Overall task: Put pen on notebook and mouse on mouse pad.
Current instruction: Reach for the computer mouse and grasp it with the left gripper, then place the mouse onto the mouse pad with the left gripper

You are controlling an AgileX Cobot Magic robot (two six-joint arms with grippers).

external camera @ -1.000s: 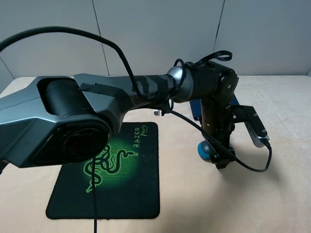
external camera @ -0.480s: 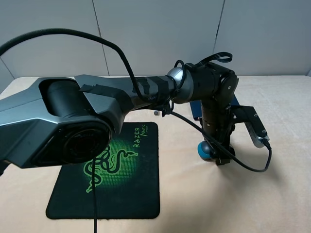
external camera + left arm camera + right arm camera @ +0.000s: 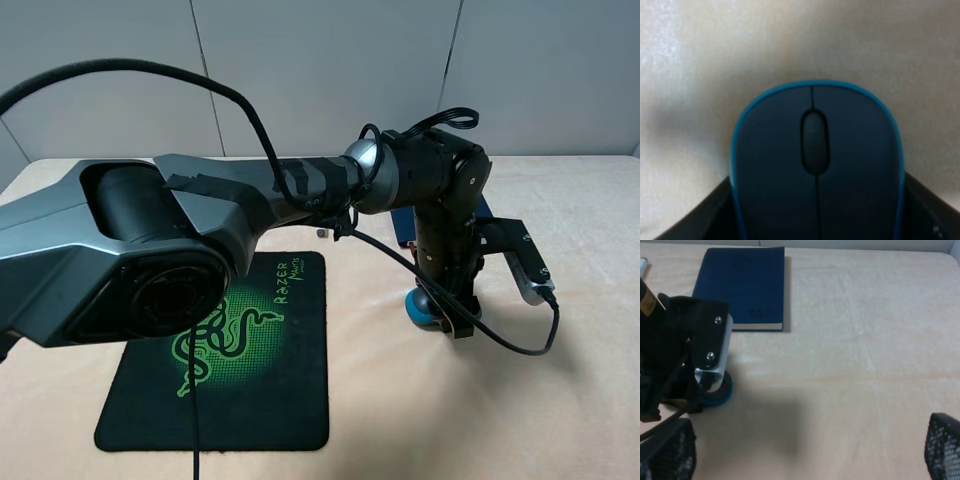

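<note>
The left pincer was closed narrowly on the small rounded mouse, dark grey on top with teal-blue sides. Its black fingers pressed against both flanks. The mouse sat on the beige tabletop, apart from the large black mouse pad with a green snake logo and just in front of the dark navy hardcover notebook. The right pincer stood wide open, well away from the mouse. A sliver of the slim white pen showed near the notebook.
</note>
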